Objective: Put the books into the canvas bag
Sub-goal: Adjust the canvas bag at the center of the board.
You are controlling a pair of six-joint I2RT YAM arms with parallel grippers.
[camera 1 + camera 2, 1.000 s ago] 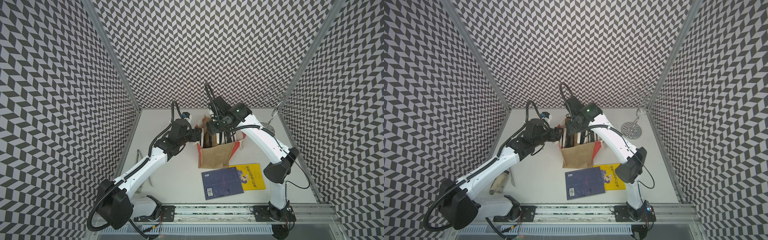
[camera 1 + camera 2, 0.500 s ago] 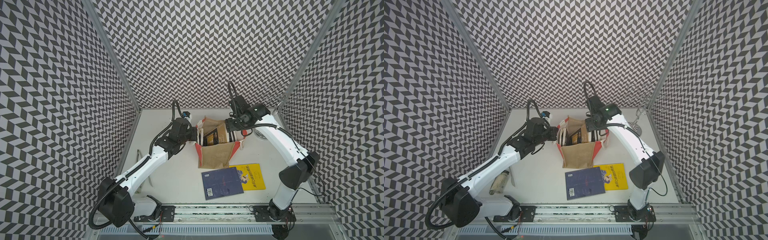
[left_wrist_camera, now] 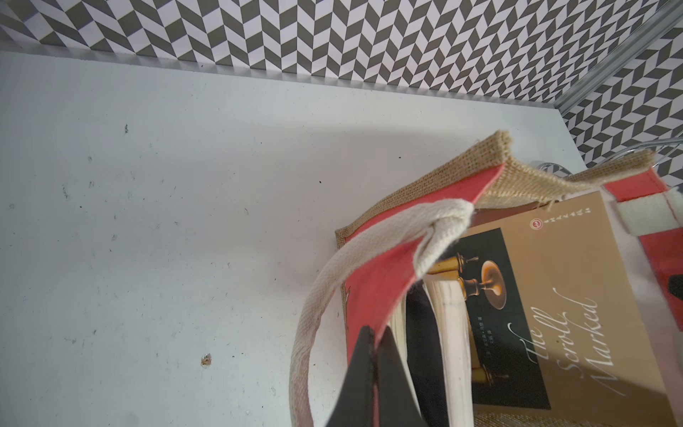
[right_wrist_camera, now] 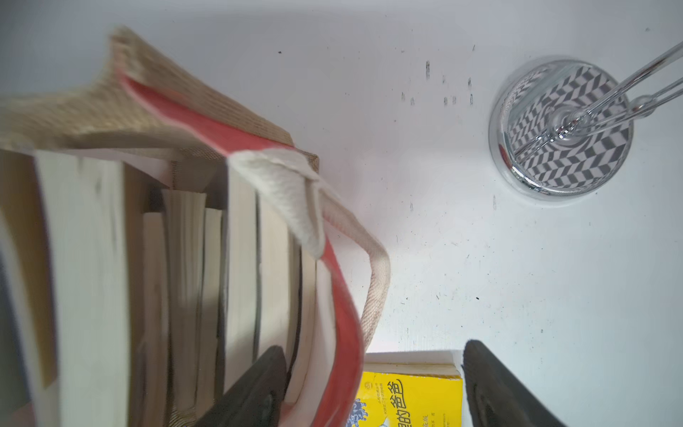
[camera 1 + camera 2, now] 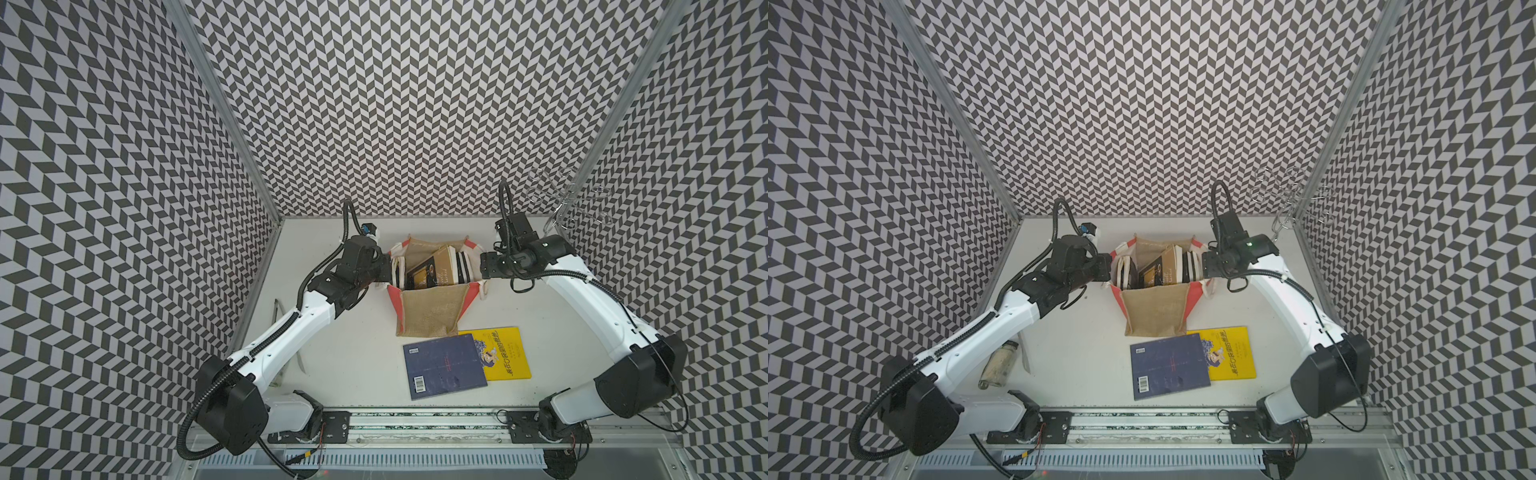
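Red bag [image 5: 432, 307] rim is being pinched by the closed left tool [image 3: 371, 369], holding it open; right tool [image 4: 373, 384] is gaping, straddling the opposite rim.

The canvas bag [image 5: 430, 303] stands mid-table [image 5: 353, 345], books [image 5: 432, 270] upright inside it. The left gripper [image 5: 384, 272] is at its left rim, pinching the wall; the right gripper [image 5: 484, 266] straddles the right rim. In front of the bag two books lie flat, one [image 5: 442, 372] overlapping another [image 5: 505, 353] to its right. A wire stand [image 5: 1291, 203] sits in the far right corner.
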